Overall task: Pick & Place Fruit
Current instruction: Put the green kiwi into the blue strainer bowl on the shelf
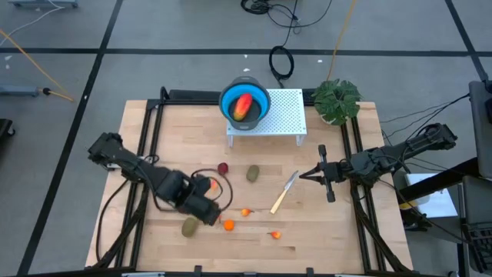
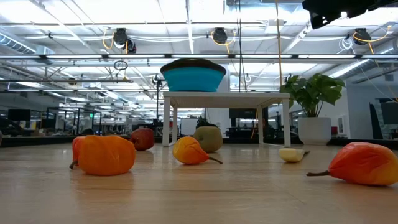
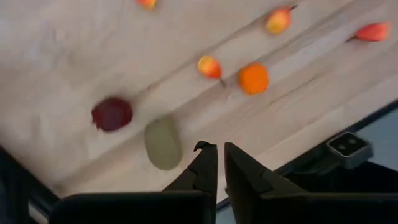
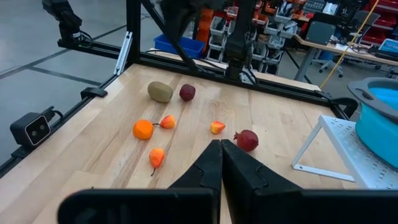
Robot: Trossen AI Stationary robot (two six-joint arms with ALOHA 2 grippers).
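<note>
A blue bowl (image 1: pixel 244 104) stands on a white perforated stand (image 1: pixel 286 115) at the table's far side, and the oblong red-yellow fruit (image 1: pixel 243 105) lies in it. On the wooden table lie a dark red fruit (image 1: pixel 223 168), a brown-green oval (image 1: pixel 253 174), a second oval (image 1: pixel 190 226) and small orange pieces (image 1: pixel 228 225) (image 1: pixel 246 212) (image 1: pixel 275 234). My left gripper (image 3: pixel 221 163) hovers shut and empty over the near-left group, above the oval (image 3: pixel 163 143) and another dark red fruit (image 3: pixel 112 114). My right gripper (image 4: pixel 221 148) waits shut at the table's right side.
A yellow-handled knife (image 1: pixel 283 192) lies slantwise right of the table's middle. A potted plant (image 1: pixel 336 100) stands at the far right corner. Black frame rails (image 1: pixel 150 146) run along the table's left and right edges. Bare wood lies at the near right.
</note>
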